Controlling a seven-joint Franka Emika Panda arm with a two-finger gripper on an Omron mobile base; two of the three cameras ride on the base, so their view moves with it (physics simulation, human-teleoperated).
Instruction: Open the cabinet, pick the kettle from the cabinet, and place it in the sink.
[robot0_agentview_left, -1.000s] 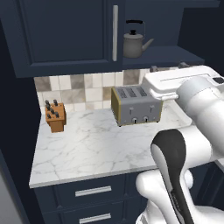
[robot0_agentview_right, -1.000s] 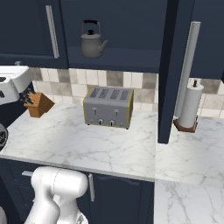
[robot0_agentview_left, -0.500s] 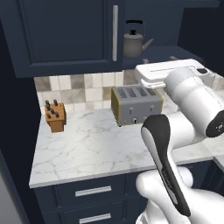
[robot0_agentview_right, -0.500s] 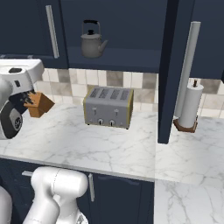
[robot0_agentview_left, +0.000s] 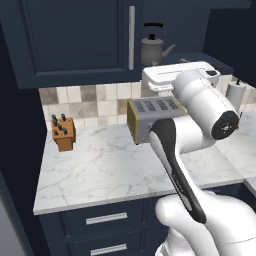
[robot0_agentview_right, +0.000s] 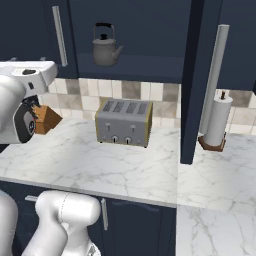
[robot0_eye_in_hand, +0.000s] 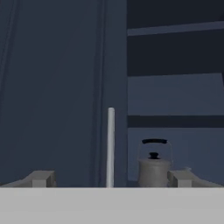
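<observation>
Right base view — cabinet with its right door swung out edge-on, left door shut | marble counter carries toaster; paper towel roll; knife block | kettle upright on the cabinet's bottom shelf | gripper — jaws spread wide, nothing between them, facing the left door's handle

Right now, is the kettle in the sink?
No, the kettle stands on the bottom shelf of the open cabinet, above the toaster.
</observation>
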